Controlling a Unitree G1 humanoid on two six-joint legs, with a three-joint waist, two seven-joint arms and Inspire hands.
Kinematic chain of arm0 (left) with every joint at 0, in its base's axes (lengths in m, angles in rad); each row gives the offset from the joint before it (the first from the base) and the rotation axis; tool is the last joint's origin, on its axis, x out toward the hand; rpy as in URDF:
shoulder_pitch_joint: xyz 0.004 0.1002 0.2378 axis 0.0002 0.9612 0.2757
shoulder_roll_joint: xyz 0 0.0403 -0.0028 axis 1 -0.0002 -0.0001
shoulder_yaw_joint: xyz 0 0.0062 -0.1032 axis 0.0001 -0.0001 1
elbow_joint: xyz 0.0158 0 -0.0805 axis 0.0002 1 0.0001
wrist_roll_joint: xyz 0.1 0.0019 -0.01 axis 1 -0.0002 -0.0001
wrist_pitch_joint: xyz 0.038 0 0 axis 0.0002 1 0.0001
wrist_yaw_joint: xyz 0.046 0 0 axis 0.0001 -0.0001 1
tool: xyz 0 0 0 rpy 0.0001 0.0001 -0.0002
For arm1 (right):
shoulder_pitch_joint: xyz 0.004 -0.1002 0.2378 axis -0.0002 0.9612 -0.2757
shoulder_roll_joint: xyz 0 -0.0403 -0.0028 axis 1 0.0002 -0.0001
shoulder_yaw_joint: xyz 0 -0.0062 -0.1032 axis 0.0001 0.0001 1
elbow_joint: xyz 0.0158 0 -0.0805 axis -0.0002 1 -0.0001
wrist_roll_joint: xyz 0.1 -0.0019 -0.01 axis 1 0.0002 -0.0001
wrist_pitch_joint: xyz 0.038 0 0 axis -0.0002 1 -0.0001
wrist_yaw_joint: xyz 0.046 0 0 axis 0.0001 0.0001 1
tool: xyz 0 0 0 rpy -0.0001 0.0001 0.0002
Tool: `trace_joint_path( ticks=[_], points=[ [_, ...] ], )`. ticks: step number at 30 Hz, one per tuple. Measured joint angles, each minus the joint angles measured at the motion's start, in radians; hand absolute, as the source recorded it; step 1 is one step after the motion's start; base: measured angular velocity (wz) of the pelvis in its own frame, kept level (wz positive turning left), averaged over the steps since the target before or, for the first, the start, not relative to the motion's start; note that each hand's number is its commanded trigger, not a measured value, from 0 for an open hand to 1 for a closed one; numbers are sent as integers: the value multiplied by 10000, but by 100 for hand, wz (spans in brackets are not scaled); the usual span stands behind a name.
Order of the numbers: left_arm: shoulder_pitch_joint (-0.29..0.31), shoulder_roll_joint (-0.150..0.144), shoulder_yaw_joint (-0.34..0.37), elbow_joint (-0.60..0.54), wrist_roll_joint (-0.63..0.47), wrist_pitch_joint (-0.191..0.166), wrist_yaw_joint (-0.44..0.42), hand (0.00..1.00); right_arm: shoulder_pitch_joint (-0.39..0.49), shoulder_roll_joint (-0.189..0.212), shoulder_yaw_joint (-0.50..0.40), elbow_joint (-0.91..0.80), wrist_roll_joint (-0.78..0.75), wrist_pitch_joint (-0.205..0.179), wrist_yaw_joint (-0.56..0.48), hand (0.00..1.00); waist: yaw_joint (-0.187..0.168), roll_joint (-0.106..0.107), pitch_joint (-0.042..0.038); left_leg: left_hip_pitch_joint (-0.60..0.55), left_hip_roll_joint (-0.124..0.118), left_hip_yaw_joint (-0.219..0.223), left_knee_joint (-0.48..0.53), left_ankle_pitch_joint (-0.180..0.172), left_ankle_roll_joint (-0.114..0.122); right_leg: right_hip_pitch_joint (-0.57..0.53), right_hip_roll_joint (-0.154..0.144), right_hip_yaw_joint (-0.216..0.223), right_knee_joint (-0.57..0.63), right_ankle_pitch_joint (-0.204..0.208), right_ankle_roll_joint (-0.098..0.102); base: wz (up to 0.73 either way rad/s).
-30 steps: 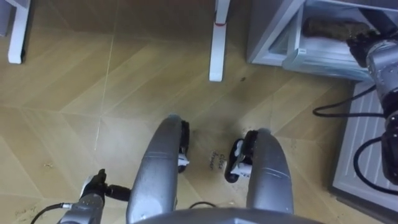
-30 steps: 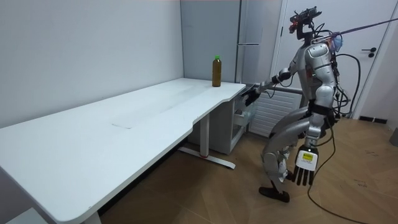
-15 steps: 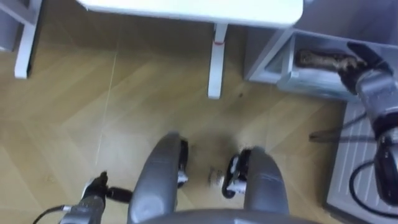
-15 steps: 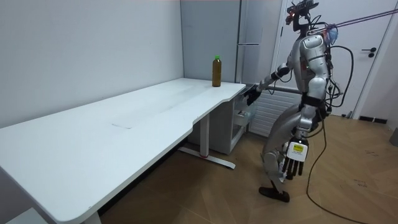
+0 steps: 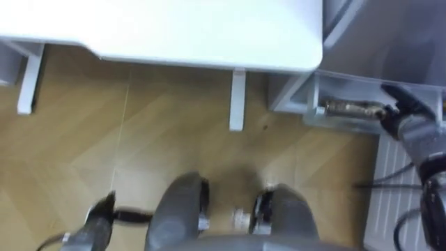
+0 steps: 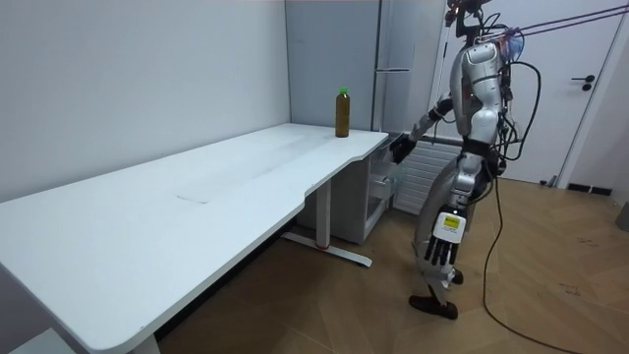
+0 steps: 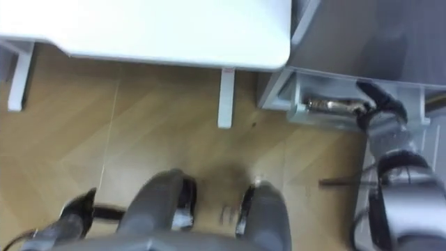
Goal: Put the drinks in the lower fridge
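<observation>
The left hand (image 6: 442, 258) hangs low beside the robot's leg, with its fingers slack, pointing down and holding nothing. The robot stands upright on the pale wooden herringbone floor (image 5: 139, 139), at the end of the long white rectangular table (image 5: 174, 31) nearest the fridge. Two white table legs (image 5: 237, 101) show under the top from above, one near the robot's feet and the other well off to its left.

The right arm reaches forward past the table's corner. The right hand (image 5: 403, 117) is at the mouth of the open lower compartment (image 5: 306, 94) of the tall grey fridge (image 6: 398, 59). Its dark fingers look stretched out and free of any load, though motion smears them and this is not certain.

Two drinks can be counted. One slim brown bottle (image 5: 348, 109), or what looks like one, lies on its side inside the lower compartment, just beside the right hand's fingertips. The other, a brown drink bottle with a green cap (image 6: 342, 113), stands upright on the far end of the table near the fridge, apart from both hands.
</observation>
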Motion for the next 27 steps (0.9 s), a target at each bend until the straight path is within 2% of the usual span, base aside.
trace_joint_path(
  ticks=[2, 4, 5, 7, 11, 14, 17, 19, 22, 25, 27],
  points=[
    [179, 2, 108, 13, 1, 17, 3, 0, 470, 6, -173, 0, 9, -12, 295, 0, -92, 28, -50, 452, 38, -40, -204, 10, -17, 528, 58, -124, -333, 39, 5, 2],
    [443, -1, 179, 16, 9, 42, -43, 0, 980, 8, -260, 16, 9, -12, 618, 0, -102, 17, -157, 1138, 95, -11, -531, 18, -36, 1240, 176, -137, -776, 107, 27, -7],
    [486, -4, 189, 2, 21, 44, -65, 0, 1081, 19, -259, 38, 12, -22, 733, 0, -141, 20, -168, 1295, 108, -17, -621, 28, -55, 1417, 218, -142, -920, 138, 27, -6],
    [719, -100, 448, -36, 108, 26, -92, 0, 1745, 251, -282, 73, 35, -25, 1231, 0, -168, -56, -325, 2079, 134, -25, -1335, 179, -145, 2191, 345, -229, -1717, 370, 37, 0],
    [1351, -112, 555, 12, 137, -71, -199, 0, 2705, 749, -410, 167, 132, -12, 1935, 0, -331, -40, -382, 3261, 255, -28, -2179, 310, -201, 3562, 583, -403, -2955, 719, 60, 2],
    [1947, -211, 998, 45, 153, -52, -198, 0, 3486, 1107, -680, 176, -145, -9, 2326, 0, -411, 26, -423, 3735, 304, -33, -2511, 320, -222, 4153, 720, -427, -3540, 865, 82, -1],
    [2127, -302, 1345, 245, 352, -44, -212, 0, 3842, 1235, -678, 297, -443, -10, 2685, 0, -417, 20, -367, 3866, 291, -27, -2580, 319, -224, 4248, 718, -425, -3591, 874, 85, 0],
    [2234, -348, 1624, 240, 443, -45, -203, 0, 3944, 1345, -678, 548, -674, -9, 2990, 0, -485, 66, -271, 4091, 277, -16, -2715, 319, -227, 4483, 719, -434, -3734, 878, 93, 0],
    [2295, -525, 1859, 219, 508, -44, -181, 0, 4023, 1527, -676, 487, -1001, -6, 3262, 0, -564, 96, -217, 4333, 251, 27, -2906, 321, -229, 4656, 714, -378, -3741, 879, 106, -4],
    [2229, -570, 1856, 209, 541, -62, -249, 0, 4271, 1628, -655, 193, -1415, -12, 3544, 0, -591, 123, -249, 4424, 240, 36, -3054, 348, -267, 4673, 716, -382, -3761, 875, 111, -3],
    [2234, -585, 1856, 205, 648, -64, -266, 0, 4445, 1677, -648, 296, -1784, -14, 3759, 0, -604, 113, -243, 4503, 248, 15, -3116, 370, -300, 4789, 747, -421, -3955, 879, 105, 2]
  ],
)
